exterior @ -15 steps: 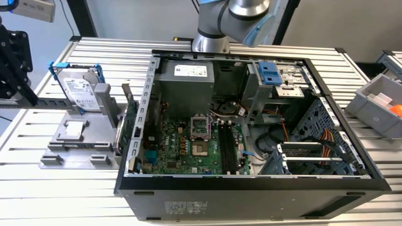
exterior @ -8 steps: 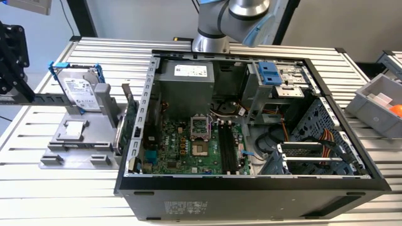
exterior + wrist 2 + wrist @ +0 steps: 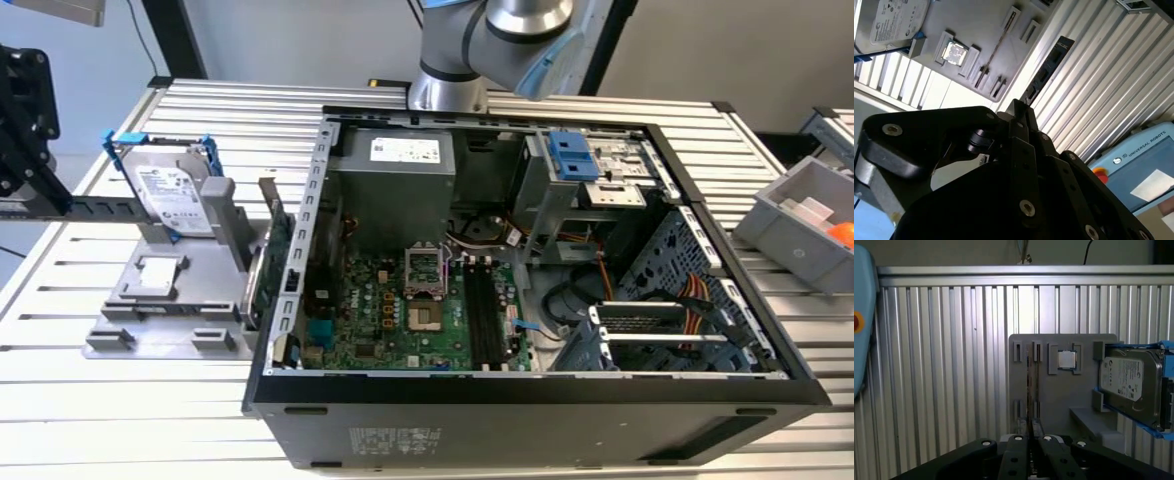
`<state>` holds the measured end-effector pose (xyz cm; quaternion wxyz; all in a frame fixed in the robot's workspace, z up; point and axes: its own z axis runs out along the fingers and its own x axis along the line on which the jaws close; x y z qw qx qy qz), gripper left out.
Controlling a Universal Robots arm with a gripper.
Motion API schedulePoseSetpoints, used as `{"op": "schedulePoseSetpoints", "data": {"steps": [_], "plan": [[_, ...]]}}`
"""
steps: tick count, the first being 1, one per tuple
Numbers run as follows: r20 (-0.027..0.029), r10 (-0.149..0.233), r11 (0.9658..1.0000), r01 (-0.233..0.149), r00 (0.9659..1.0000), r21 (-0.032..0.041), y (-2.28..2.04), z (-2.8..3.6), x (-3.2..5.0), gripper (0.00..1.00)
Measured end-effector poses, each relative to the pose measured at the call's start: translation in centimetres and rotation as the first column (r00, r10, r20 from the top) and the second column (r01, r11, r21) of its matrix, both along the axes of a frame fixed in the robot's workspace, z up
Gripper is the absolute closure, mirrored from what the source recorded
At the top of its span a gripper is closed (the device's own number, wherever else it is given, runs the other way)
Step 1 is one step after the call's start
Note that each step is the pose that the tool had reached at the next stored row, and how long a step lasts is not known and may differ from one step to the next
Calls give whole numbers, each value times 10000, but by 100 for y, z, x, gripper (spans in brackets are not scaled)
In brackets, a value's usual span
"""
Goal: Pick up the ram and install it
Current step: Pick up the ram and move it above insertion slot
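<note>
In the second wrist view my gripper is shut on the ram, a long thin dark stick with chips that juts out past the fingertips. It hangs high above the ribbed table, over the grey holder. In the first wrist view the gripper has its fingers pressed together on a thin edge, straight above the holder's slots. The open computer case lies on the table, and the motherboard's long dark memory slots are bare.
The grey holder on the exterior view's left carries a silver hard drive in a blue frame, a small square chip and an upright green card. A grey bin stands at the right. A blue pendant lies beside the table.
</note>
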<state>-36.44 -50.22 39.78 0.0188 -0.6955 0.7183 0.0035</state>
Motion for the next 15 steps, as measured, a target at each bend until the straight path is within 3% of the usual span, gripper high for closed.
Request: {"op": "schedulePoseSetpoints", "data": {"steps": [15], "plan": [[-44, -1, 10000, 1, 10000, 0, 0, 0, 155, 100]]}}
